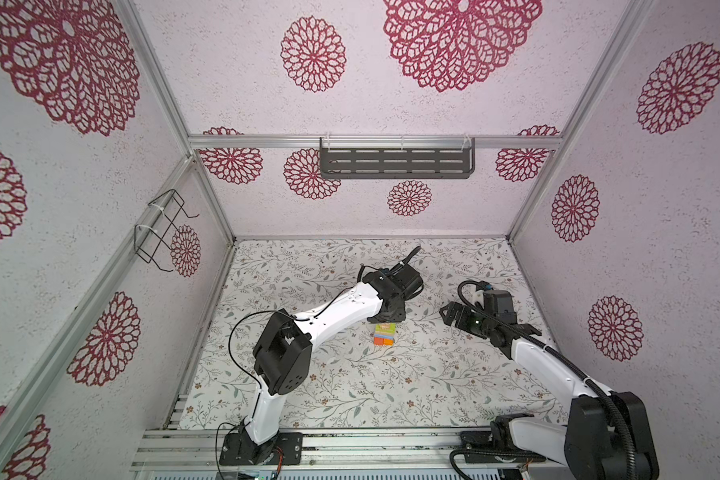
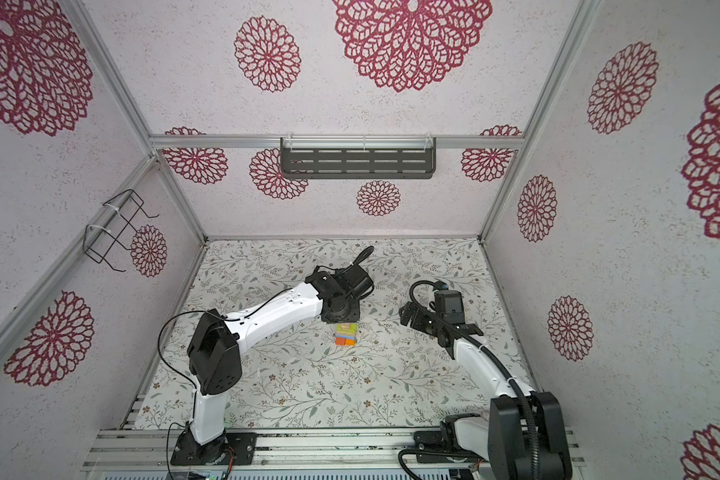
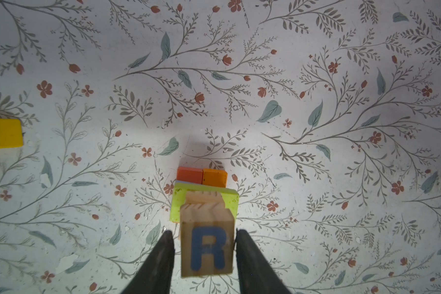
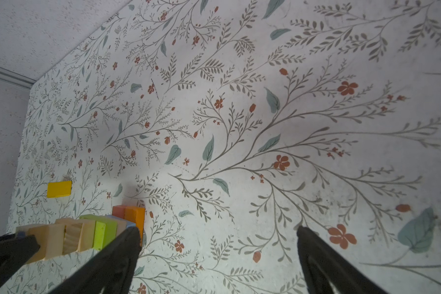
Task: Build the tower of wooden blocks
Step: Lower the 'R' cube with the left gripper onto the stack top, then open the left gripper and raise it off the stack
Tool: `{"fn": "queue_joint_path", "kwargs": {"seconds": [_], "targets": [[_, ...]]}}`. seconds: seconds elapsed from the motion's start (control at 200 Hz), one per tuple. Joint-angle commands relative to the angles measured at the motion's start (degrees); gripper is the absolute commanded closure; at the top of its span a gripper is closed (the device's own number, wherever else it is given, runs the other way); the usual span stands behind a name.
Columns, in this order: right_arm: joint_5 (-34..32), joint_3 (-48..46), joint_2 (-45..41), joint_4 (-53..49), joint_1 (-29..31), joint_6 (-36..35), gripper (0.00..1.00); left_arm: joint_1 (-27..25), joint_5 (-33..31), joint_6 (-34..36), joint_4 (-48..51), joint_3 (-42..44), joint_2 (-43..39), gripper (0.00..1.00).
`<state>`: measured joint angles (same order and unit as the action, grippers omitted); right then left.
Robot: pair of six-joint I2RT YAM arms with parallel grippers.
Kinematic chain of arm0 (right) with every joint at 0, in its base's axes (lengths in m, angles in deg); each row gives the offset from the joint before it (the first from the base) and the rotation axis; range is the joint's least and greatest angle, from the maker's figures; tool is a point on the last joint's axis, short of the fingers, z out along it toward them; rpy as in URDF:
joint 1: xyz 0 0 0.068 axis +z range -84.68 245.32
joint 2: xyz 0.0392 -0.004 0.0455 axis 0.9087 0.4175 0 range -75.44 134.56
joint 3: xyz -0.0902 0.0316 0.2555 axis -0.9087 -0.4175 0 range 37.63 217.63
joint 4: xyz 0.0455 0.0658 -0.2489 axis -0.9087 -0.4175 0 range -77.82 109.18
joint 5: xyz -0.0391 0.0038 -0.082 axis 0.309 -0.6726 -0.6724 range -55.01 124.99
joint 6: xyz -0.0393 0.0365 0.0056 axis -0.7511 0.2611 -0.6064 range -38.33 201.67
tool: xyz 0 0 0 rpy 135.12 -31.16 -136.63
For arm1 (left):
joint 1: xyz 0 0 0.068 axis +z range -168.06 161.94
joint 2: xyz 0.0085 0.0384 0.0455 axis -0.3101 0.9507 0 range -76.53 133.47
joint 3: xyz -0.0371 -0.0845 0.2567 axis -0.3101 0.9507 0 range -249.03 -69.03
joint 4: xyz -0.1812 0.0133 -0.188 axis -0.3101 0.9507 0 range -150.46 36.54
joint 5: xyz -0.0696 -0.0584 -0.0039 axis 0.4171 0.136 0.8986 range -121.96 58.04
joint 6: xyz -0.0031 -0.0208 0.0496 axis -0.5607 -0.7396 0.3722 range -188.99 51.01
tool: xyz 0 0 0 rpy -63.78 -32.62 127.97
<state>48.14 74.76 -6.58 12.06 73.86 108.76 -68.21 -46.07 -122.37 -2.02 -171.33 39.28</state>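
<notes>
the left gripper (image 3: 204, 231) hangs over the tower (image 1: 383, 334), which stands near the middle of the flowered table (image 1: 350, 395). its fingers (image 3: 167, 254) flank the top wooden cube (image 3: 206, 249), marked r, with a thin gap showing: released, not gripping. under the cube sit a lime-green block (image 3: 178, 203) and an orange base (image 3: 214, 177). a yellow block (image 4: 59, 189) lies apart from the tower on the table. to the right, the right gripper (image 4: 217, 228) hovers spread wide, empty.
</notes>
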Motion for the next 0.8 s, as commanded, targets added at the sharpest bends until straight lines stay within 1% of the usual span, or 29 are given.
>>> {"fn": "queue_joint_path", "kwargs": {"seconds": [0.0,0.09,0.19,0.325,0.345,0.51,0.55,0.575,0.695,0.795], "targets": [[0.84,-0.04,-0.57,1.58,-0.36,0.54,0.01,0.49,-1.38,-0.23,1.05,-0.82,0.89,0.55],[0.92,0.05,-0.58,1.58,-0.36,0.37,0.01,0.50,-1.82,-0.14,1.42,-1.00,0.34,0.50],[1.18,0.22,-0.70,1.24,-0.36,-0.26,0.01,0.50,-2.62,0.19,1.68,-0.81,-0.83,0.38],[1.37,0.71,-1.54,0.07,-0.36,-1.93,0.01,0.49,-4.51,0.74,1.84,0.15,-2.72,0.24],[1.37,0.84,-1.75,-0.15,-0.36,-2.03,0.01,0.49,-4.88,0.83,1.92,0.29,-5.02,0.22],[0.00,2.93,-3.36,-3.56,-0.27,-3.30,0.01,0.78,-8.60,0.64,2.05,3.52,-10.38,0.06],[-0.25,3.87,-3.68,-4.90,-0.27,-3.90,0.01,1.11,-9.37,0.23,1.52,5.17,-12.28,0.00],[-0.06,4.59,-3.65,-5.72,-0.31,-4.27,0.01,1.37,-9.53,0.09,0.85,6.66,-13.60,0.02],[2.64,7.89,-3.66,-8.28,0.22,-6.16,0.01,4.05,-8.38,-0.14,-2.97,14.49,-20.46,0.03],[0.76,13.16,-1.62,-11.93,2.97,-8.54,0.04,7.04,-6.88,0.47,-5.24,20.33,-25.74,0.03]]}}
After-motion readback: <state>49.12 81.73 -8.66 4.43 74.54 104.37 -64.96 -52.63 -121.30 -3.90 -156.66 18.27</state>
